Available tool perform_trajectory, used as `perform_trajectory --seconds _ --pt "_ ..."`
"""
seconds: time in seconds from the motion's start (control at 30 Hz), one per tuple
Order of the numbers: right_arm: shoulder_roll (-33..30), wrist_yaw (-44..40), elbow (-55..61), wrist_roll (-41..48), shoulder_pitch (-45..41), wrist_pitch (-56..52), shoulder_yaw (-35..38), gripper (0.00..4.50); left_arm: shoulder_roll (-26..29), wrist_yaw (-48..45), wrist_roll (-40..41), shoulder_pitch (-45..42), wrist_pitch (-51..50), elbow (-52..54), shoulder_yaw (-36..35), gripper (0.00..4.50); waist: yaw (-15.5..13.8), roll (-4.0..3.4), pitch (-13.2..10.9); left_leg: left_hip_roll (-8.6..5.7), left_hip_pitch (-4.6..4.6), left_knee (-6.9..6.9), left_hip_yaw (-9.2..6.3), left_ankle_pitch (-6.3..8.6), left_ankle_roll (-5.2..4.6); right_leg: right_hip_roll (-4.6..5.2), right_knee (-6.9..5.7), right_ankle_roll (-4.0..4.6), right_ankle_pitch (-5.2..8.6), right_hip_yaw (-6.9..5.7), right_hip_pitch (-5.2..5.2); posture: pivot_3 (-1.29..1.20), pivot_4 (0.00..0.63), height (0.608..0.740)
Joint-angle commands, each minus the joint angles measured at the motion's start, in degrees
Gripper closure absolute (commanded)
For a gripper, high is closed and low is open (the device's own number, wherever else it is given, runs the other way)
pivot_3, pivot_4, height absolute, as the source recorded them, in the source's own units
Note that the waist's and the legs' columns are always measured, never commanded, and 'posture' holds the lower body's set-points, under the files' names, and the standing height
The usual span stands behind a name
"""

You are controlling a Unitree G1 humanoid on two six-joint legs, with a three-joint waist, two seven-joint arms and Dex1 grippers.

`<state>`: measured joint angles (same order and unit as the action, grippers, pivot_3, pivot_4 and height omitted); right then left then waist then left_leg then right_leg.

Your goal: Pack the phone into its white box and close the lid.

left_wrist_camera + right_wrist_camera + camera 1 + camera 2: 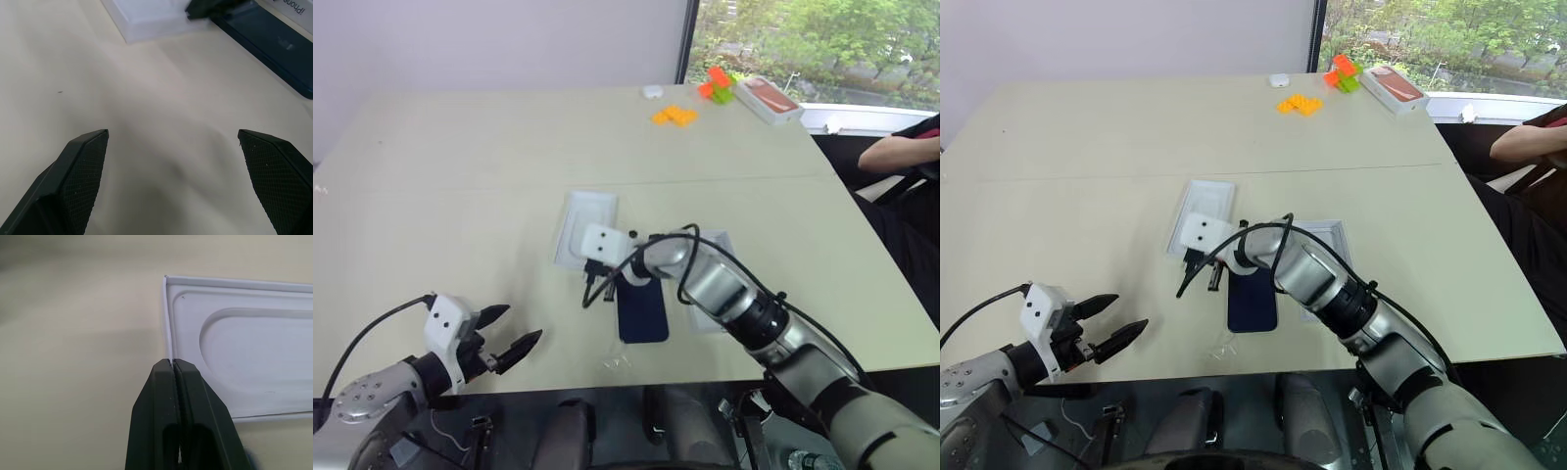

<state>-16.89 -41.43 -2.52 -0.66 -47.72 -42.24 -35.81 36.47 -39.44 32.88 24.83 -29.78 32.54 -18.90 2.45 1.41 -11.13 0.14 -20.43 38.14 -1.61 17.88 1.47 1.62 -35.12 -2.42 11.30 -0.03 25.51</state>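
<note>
Left hand (514,338), nearest you: fingers spread wide, empty, above the counter (460,196).
Right hand (174,363): pinched shut on the rim of the white insert (244,347); phone (641,309) lies flat just beside it, lid (1330,240) beyond.

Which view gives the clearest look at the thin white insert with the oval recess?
The right wrist view: the insert is close, with its raised rim and oval recess plain, just past the shut right gripper. Both eye views show it whole but small, partly behind that gripper. The left wrist view catches one corner, beside the phone.
</note>
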Motion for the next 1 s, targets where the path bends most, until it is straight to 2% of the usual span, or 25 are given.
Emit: perform_trajectory --seconds 0.03,0.5,0.63,0.67,0.73,0.9,1.0 --pt "0.0 0.7 -3.5 -2.0 -3.1 3.6 3.1 4.46 -0.2 0.2 -0.6 -0.5 1.0 0.4 -0.1 0.0 0.0 0.0 0.0 -0.01 -0.02 0.0 0.0 0.0 0.0 0.01 0.0 0.01 -0.01 0.0 0.01 0.0 0.15 0.74" --pt "-1.2 -1.7 -7.9 -5.7 -2.9 11.0 4.6 4.46 -1.7 0.8 -1.7 -2.0 1.3 0.1 1.8 0.0 0.0 -0.01 0.0 -0.02 -0.02 -0.02 0.01 0.01 -0.01 0.0 0.0 0.02 -0.04 0.01 0.02 0.0 0.15 0.74" --pt "-2.1 -6.0 -5.8 -3.0 -1.8 11.4 6.2 4.46 -1.9 0.8 -1.8 -3.0 1.3 -0.2 2.6 0.0 0.0 -0.01 0.0 -0.02 -0.03 -0.02 0.01 0.01 -0.01 0.0 -0.01 0.01 -0.04 0.01 0.02 0.0 0.15 0.74" --pt "-2.2 -6.4 -5.4 -2.7 -1.6 11.2 6.5 4.05 -2.0 0.9 -1.8 -3.3 1.1 -0.3 2.9 0.0 0.0 -0.01 0.0 -0.02 -0.03 -0.02 0.01 0.01 -0.01 0.0 -0.01 0.01 -0.04 0.01 0.01 0.0 0.15 0.74" --pt "-3.0 -7.0 -3.9 -3.0 -1.0 11.5 6.8 3.64 -2.2 1.1 -1.3 -4.0 0.4 -0.2 3.2 0.0 0.0 -0.01 0.0 -0.03 -0.04 -0.02 0.02 0.01 -0.01 0.02 0.0 0.0 -0.05 0.02 0.02 0.0 0.15 0.74" --pt "-6.6 -7.6 5.9 -1.1 2.1 7.4 11.9 1.17 -2.6 2.5 0.3 -5.6 -1.7 0.7 3.3 0.0 -0.2 -0.01 0.0 -0.03 -0.04 -0.02 0.01 0.01 -0.01 0.02 0.0 -0.01 -0.05 0.02 0.01 0.0 0.15 0.74" --pt "-10.2 -10.1 12.3 2.0 4.4 2.4 15.1 1.17 -3.4 4.2 3.2 -7.3 -4.2 1.6 2.4 0.0 -0.4 -0.01 0.0 -0.05 -0.04 -0.02 -0.01 0.01 -0.01 0.04 0.0 -0.02 -0.06 0.01 0.0 0.0 0.15 0.74"
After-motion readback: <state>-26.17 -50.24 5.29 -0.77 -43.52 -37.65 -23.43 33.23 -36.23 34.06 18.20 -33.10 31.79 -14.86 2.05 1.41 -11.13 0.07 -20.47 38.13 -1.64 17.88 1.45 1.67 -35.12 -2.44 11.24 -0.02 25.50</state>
